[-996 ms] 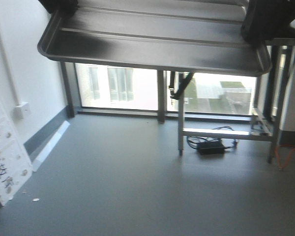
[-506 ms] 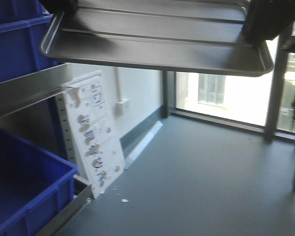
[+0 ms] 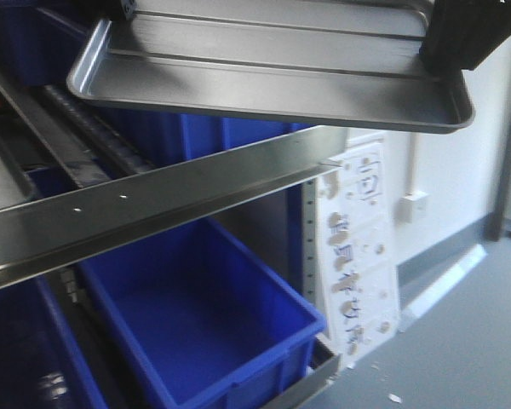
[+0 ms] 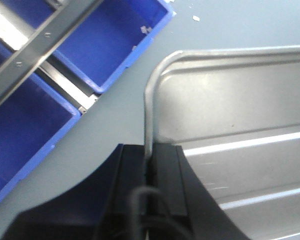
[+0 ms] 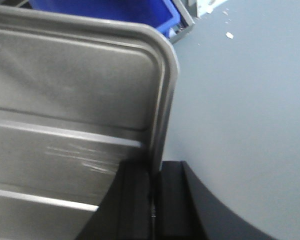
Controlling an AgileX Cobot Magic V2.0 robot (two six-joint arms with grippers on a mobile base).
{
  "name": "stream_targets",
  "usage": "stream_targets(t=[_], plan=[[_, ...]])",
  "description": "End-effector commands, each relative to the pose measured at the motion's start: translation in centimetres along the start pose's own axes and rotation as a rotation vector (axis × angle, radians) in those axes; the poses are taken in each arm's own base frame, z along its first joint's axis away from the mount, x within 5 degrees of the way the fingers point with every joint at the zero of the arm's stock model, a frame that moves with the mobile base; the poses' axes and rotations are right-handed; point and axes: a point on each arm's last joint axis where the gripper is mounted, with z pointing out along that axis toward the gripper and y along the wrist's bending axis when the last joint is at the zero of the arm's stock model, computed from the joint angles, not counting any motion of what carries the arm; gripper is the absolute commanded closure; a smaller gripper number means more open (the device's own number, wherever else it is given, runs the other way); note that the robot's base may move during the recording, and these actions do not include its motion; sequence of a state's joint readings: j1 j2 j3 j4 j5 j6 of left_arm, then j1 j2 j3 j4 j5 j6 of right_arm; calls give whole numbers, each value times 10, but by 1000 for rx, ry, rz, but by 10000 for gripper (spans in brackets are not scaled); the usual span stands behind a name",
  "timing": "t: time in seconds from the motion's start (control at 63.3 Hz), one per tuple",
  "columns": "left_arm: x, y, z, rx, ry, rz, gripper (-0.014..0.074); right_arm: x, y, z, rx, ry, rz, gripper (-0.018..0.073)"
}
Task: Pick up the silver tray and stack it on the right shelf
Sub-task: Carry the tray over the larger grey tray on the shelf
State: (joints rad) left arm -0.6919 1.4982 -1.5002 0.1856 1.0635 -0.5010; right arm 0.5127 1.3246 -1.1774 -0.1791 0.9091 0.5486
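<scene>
Since the frame a second ago the view has swung from the window and the bare floor round to the rack, which now fills the left and middle of the front view, while the silver tray [image 3: 272,77] has kept its place across the top of that view. The left gripper [image 4: 150,156] is clamped on the rolled rim of one short end and the right gripper [image 5: 155,172] on the other, each with one pad inside the tray and one outside, so the tray hangs between the arms with its long axis running from my left to my right and its ribs along that line. It is in the air, touching nothing but the pads. The right shelf [image 3: 85,162] lies below the tray and off to my left, its broad front bar [image 3: 170,196] slanting from the lower left up to a corner that sits under the tray's front rim. The bar and the tray's long axis are not parallel, and I judge that is what the coming move turns on: I need to square the tray to the bar before sliding it in above it. The left arm is the nearer to the rack; its wrist view shows the bar and a blue bin [image 4: 110,40] just off the tray's corner, while the right wrist view looks mostly onto open floor [image 5: 250,110].
</scene>
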Motion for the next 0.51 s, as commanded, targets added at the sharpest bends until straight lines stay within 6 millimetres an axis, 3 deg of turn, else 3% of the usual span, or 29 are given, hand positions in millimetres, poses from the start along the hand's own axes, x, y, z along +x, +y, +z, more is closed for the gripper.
stream_targets(t=[0.0,0.49], plan=[[-9,2,-26,24,-105,4,689,-10,-2,-18,-6,-94,-37,502],[-9,2,-26,24,-105,4,689,-10,-2,-18,-6,-94,-37,502]])
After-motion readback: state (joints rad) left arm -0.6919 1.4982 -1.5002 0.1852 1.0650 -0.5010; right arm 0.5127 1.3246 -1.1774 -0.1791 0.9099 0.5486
